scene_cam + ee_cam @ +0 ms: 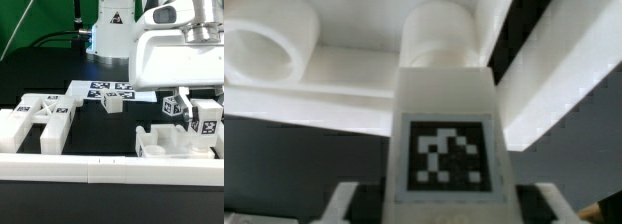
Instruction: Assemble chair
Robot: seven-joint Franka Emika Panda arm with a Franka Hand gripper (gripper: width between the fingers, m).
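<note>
Claw (446,205) clamped on white square leg (446,100), black-and-white tag (446,155) facing wrist camera, small cube (113,100) at worktop (95,128) centre, triangle sticker (112,15) on robot base (110,35) at twelve o'clock.

Chair parts (38,122): white plastic, smooth, semi-matt. Tags (446,155): flat b/w print, matt. Table (102,136): black, matt. Robot housing (165,58): smooth white plastic.

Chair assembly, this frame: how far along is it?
Done: the held leg stands in its socket; the slotted panels and small cube lie apart on the table. In hand: the fingers are shut on a tagged square leg, standing in a socketed white part. Left: fully seating that leg and apparently all other joining.
</note>
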